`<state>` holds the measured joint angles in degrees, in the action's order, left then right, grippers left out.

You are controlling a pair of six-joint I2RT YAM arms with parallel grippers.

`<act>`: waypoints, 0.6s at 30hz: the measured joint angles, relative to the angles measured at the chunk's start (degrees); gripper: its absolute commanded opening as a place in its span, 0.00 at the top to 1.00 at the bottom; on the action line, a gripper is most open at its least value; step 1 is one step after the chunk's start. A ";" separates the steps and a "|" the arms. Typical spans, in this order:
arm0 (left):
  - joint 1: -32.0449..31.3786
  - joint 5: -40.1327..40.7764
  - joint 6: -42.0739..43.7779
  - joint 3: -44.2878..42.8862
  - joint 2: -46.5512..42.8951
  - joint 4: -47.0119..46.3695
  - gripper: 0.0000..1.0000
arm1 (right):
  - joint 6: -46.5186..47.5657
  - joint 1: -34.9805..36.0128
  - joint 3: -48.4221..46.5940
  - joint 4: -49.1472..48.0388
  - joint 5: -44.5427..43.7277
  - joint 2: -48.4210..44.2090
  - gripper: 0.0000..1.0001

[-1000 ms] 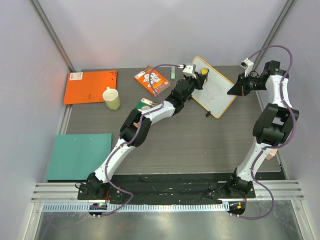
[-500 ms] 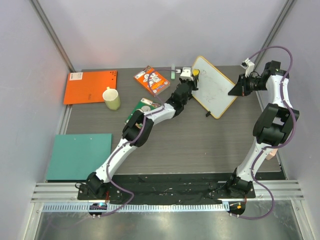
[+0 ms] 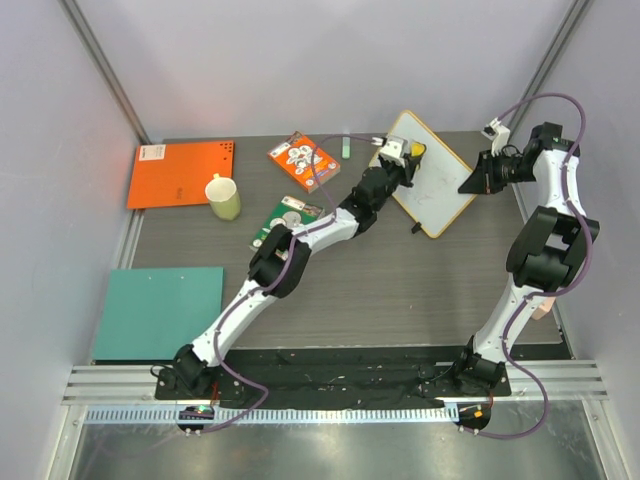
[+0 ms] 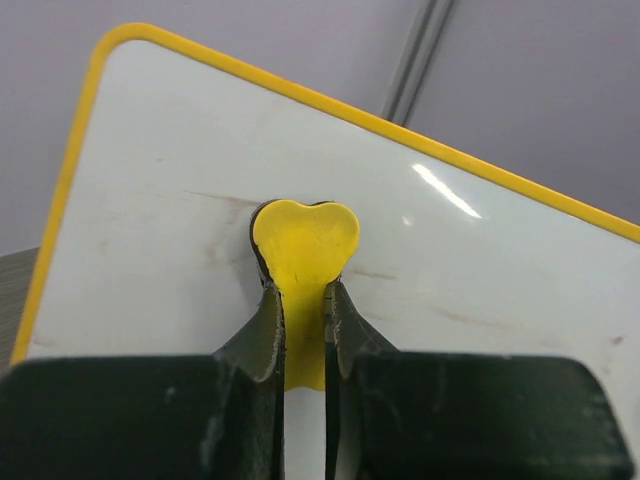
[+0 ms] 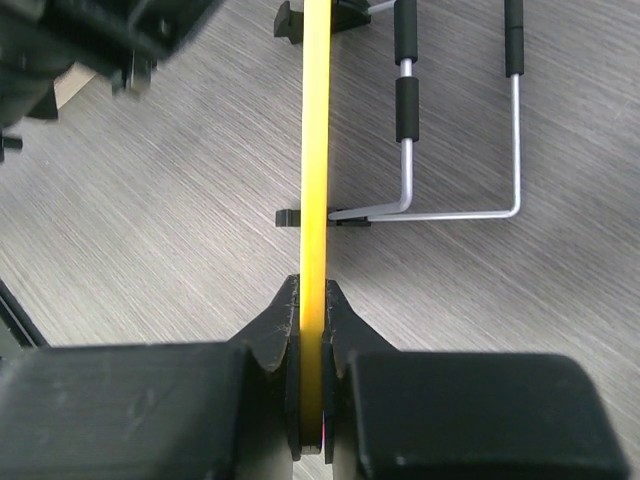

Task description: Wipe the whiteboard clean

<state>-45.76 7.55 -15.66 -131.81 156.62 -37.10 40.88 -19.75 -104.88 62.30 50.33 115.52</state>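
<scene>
The whiteboard (image 3: 440, 190), white with a yellow frame, stands tilted at the back right of the table. My left gripper (image 3: 408, 153) is shut on a yellow eraser (image 3: 414, 150) and presses it against the board's upper part. In the left wrist view the eraser (image 4: 303, 235) sits flat on the white surface (image 4: 170, 180) between my gripper's (image 4: 303, 300) jaws; only faint smudges show on the board. My right gripper (image 3: 470, 181) is shut on the board's right edge. In the right wrist view the yellow frame (image 5: 316, 150) runs edge-on through my gripper (image 5: 314, 300).
An orange sheet (image 3: 182, 172), a pale cup (image 3: 223, 196), an orange box (image 3: 303, 160) and a green package (image 3: 285, 220) lie at the back left. A teal sheet (image 3: 160, 312) lies front left. The board's wire stand (image 5: 460, 213) rests on the table behind it.
My left gripper has slid the eraser to the right across the board's upper part. The right gripper and the board have stayed put.
</scene>
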 measured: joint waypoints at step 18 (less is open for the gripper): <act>5.88 2.73 -3.93 -6.21 2.29 10.45 1.00 | 0.39 -0.24 -0.96 1.36 -0.04 0.79 0.99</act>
<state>-39.88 10.28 -19.59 -138.02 158.91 -26.65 41.28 -19.99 -105.84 63.66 50.28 116.31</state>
